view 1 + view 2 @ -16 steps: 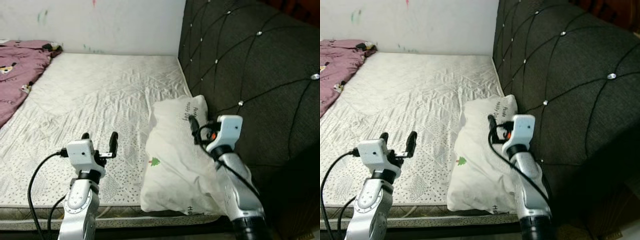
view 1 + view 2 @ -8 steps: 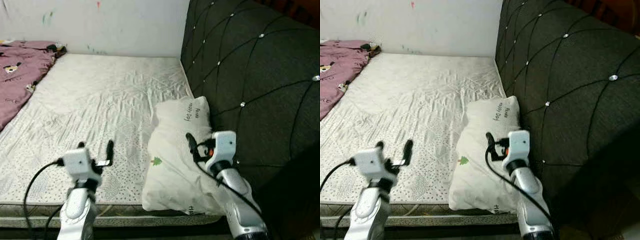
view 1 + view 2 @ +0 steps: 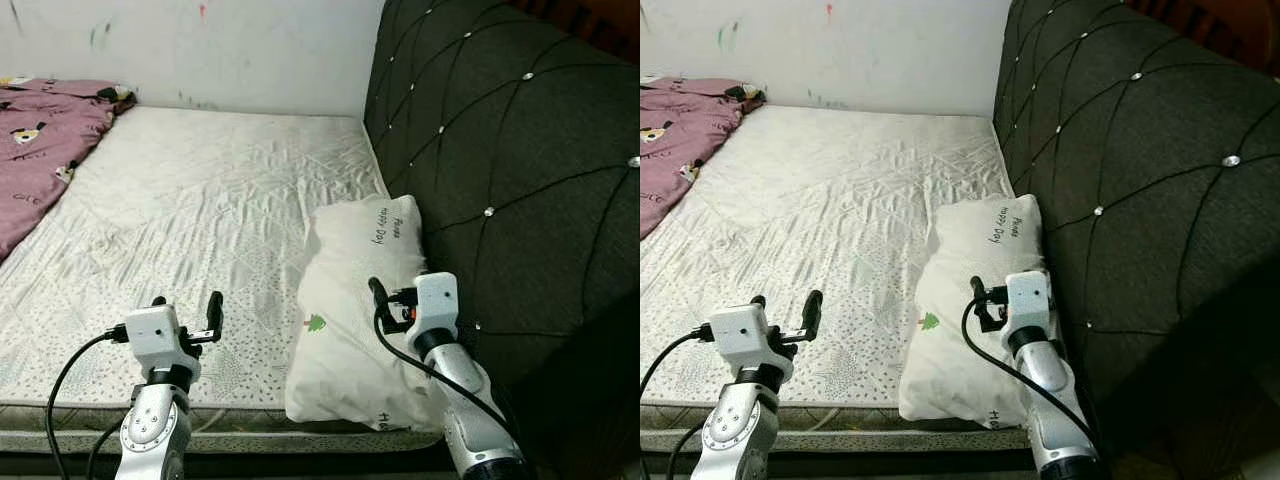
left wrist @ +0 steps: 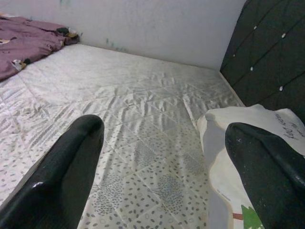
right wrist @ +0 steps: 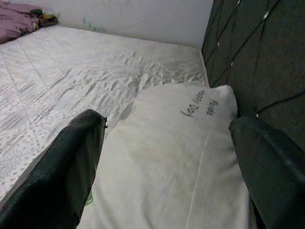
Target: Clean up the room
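Observation:
A white pillow (image 3: 345, 300) with a small green tree print lies on the mattress (image 3: 200, 200), its far end against the dark tufted headboard (image 3: 500, 150). My right gripper (image 3: 392, 297) hovers just over the pillow's middle, open; in the right wrist view the pillow (image 5: 171, 157) lies between its two black fingers (image 5: 81, 157) with nothing held. Over the near edge of the mattress, left of the pillow, my left gripper (image 3: 187, 305) is open and empty. The left wrist view looks between its fingers (image 4: 71, 162) across the mattress (image 4: 138, 105).
A crumpled purple blanket (image 3: 40, 140) with small prints lies at the far left of the bed. A white wall (image 3: 200, 50) runs behind the bed. The mattress's front edge (image 3: 240, 425) is just below my arms.
My right gripper has dropped lower and come nearer over the pillow. The left gripper has sunk a little. The pillow has not moved.

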You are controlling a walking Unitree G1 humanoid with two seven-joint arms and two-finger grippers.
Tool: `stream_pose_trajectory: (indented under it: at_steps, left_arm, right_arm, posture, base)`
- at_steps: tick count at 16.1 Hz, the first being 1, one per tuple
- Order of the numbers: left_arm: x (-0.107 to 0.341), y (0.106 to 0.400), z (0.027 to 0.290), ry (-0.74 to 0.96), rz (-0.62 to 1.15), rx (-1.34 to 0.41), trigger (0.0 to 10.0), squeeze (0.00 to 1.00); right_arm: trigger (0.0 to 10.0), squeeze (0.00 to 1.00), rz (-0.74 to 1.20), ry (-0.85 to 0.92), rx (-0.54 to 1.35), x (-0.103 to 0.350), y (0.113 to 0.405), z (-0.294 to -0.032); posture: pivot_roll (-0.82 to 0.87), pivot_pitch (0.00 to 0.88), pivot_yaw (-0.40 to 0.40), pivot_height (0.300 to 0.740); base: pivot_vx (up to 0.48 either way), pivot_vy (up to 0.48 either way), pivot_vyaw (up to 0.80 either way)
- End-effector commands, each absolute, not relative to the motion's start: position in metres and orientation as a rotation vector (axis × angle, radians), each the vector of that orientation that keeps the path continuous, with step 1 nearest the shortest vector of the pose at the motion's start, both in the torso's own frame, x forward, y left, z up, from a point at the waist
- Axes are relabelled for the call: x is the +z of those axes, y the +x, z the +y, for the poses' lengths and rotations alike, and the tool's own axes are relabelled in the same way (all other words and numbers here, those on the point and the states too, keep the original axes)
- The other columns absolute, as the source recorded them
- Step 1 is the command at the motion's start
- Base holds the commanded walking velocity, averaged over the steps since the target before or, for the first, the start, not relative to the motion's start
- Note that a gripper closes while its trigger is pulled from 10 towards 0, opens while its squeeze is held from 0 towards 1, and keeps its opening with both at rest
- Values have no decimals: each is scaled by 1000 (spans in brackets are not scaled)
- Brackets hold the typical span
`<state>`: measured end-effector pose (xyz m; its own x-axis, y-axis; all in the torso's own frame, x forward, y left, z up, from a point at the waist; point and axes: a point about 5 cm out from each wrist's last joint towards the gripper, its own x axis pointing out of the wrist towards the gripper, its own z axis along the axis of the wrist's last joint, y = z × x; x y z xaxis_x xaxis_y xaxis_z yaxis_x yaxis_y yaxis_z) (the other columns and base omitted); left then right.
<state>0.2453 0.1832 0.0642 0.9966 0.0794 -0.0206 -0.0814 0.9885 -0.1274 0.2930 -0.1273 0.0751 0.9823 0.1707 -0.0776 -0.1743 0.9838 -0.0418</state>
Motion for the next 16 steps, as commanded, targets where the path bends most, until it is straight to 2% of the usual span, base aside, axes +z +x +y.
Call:
stream_pose_trajectory:
  at_steps: [1, 3, 9, 16]
  left_arm:
    - [65, 247, 182, -124, 13, 81, 10000, 0]
    - [65, 248, 182, -127, 13, 84, 10000, 0]
    - [68, 251, 181, -125, -5, 91, 10000, 0]
    - [66, 254, 183, -124, 6, 98, 10000, 0]
  right_arm:
    - [10000, 0, 73, -57, 162, 74, 295, -131]
    - [10000, 0, 72, -49, 155, 73, 296, -133]
    - [10000, 0, 79, -49, 156, 72, 299, -135]
    - [10000, 0, 93, -45, 147, 71, 302, -135]
  posture:
    - [0, 0, -69, 740]
    - [0, 0, -70, 740]
    - [-6, 0, -79, 740]
    - [-4, 0, -73, 740]
  base:
    - [0, 0, -800]
    - [0, 0, -656]
    - [0, 0, 0]
    - [0, 440, 0]
